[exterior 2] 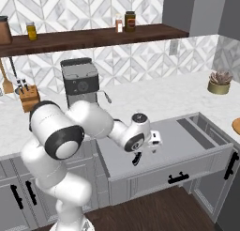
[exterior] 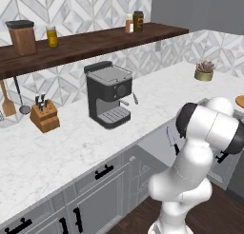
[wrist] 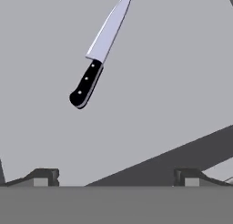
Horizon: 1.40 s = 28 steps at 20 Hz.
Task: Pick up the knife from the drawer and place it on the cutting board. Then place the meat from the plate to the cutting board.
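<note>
Hand view: knife (wrist: 98, 59), black riveted handle, silver blade, flat in drawer (wrist: 173, 82).

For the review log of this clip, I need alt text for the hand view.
A knife with a black handle and silver blade lies flat on the plain grey floor of the open drawer, untouched. The open gripper hangs above it, its two dark fingertips at the bottom edge, wide apart.

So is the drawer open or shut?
Open. The drawer is pulled out from the cabinet, its grey floor bare to see, with the knife lying inside.
</note>
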### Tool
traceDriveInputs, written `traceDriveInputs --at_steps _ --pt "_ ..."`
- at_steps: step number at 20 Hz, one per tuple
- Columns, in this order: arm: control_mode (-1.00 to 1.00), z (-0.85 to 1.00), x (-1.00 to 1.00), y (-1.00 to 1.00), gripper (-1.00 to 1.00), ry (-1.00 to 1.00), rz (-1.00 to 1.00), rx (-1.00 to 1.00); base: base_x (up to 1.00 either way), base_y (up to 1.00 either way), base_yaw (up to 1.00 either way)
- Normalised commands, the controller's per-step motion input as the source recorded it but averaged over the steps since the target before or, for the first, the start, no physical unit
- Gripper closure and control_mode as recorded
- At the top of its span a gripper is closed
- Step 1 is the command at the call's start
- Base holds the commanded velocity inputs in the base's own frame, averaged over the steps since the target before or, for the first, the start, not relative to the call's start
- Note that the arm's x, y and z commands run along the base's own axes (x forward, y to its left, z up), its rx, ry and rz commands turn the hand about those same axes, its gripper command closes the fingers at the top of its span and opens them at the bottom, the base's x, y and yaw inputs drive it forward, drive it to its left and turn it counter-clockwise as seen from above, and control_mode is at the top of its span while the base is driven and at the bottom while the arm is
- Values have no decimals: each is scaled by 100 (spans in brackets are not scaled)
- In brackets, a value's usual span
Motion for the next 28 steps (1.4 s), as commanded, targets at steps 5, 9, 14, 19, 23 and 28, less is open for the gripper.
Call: traceDriveInputs --at_steps 5,9,14,19,23,28 --pt "-100 1 24 52 -100 -2 -15 0 0 0 0" --pt "-100 -27 31 24 -100 0 -8 7 0 0 0" --pt "-100 -13 23 4 -100 0 1 3 0 0 0" --pt "-100 -18 9 0 -100 0 4 8 0 0 0" --pt "-100 -20 0 0 -100 0 0 9 0 0 0" --pt "-100 -3 13 -11 -100 0 -5 1 0 0 0"
